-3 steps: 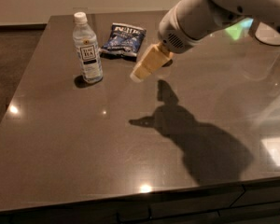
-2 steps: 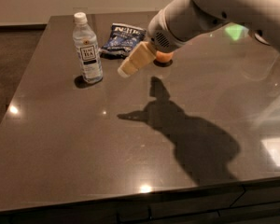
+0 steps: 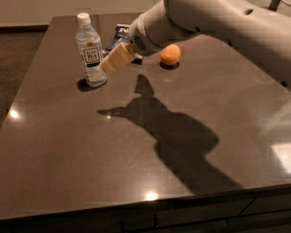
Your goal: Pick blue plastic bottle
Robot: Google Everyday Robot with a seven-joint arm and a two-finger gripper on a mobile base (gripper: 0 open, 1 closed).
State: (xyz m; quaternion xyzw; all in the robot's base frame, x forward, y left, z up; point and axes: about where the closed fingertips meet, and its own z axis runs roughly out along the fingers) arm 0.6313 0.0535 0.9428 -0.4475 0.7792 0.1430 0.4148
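Note:
The blue plastic bottle [image 3: 89, 50] stands upright at the back left of the dark table [image 3: 87, 144]. It is clear with a white cap and a white label with dark print. My gripper [image 3: 108, 64] reaches in from the upper right on a white arm. Its tan tip is just right of the bottle's lower half, very close to it or touching. The bottle rests on the table.
A dark-blue snack bag [image 3: 119, 34] lies behind the gripper, mostly hidden by the arm. An orange [image 3: 169, 54] sits right of it. The arm's shadow falls across the table's middle. The table's left and front edges drop off to the floor.
My gripper has moved left across the table, from near the snack bag to right beside the bottle. The orange now shows from behind the arm. The bottle has not moved.

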